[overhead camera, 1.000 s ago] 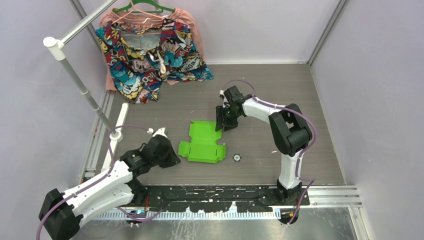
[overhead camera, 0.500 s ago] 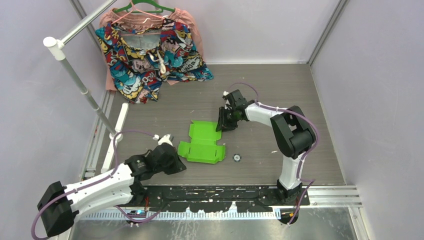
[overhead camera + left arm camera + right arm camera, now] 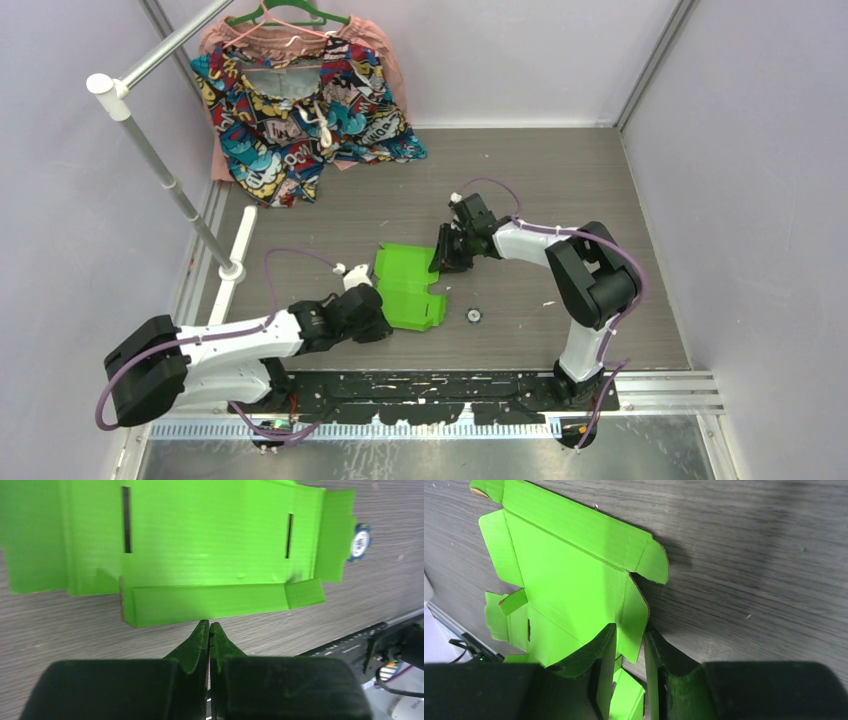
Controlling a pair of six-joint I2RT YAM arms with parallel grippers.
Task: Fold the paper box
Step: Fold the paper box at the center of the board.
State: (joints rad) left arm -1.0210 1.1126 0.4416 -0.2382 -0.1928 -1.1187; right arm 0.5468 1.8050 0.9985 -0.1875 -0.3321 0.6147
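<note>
Left gripper point(image 3: 209, 630): fingers pressed together, nothing between them, tips at the near edge of the paper box's point(image 3: 408, 285) raised front flap. Right gripper point(image 3: 629, 631): fingers narrowly apart, astride a side flap on the box's far right corner; whether they pinch it cannot be told. The box lies unfolded mid-table point(image 3: 560, 180), between both grippers. A small round disc point(image 3: 473, 316) sits just beside its right edge.

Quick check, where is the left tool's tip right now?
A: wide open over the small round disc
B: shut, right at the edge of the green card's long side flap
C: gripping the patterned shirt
B: the wrist view shows the left tool shut, its tips right at the long flap edge of the paper box.
</note>
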